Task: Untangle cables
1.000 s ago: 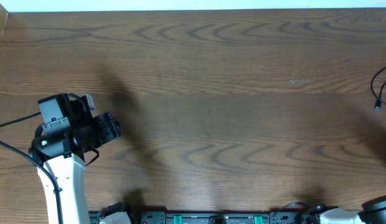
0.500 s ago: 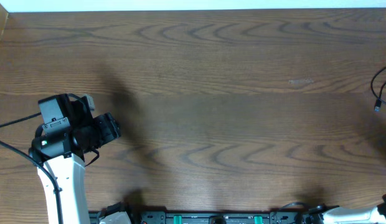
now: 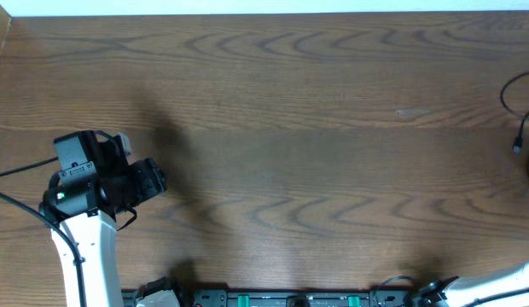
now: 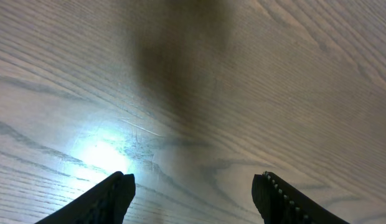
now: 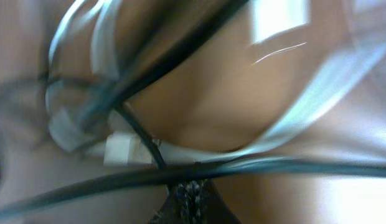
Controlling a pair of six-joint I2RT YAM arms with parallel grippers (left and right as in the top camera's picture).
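1. Task things: thin black cords (image 3: 522, 132) lie at far right edge of the brown wood-grain table (image 3: 316, 102), mostly out of overhead view. One small plug end (image 3: 518, 147) shows.
2. Right wrist view is v. blurred. Several dark cords (image 5: 243, 168) cross each other, w/ a whitish plug-like part (image 5: 121, 149) among them, so the bundle looks crossed, not separated.
3. Right gripper (image 5: 190, 198): jaws together. A thin cord runs straight into the tips and looks pinched, but blur prevents certainty.
4. Left gripper (image 4: 193, 186): jaws apart, nothing between them, only bare wood below. It is at the table's left side (image 3: 154, 181), well apart from the cords.
5. Progress, my est.: early. No cord is laid out alone anywhere in view.
6. Left to do: pull each cord free and spread them apart. Left arm prob. needs to come over to help.
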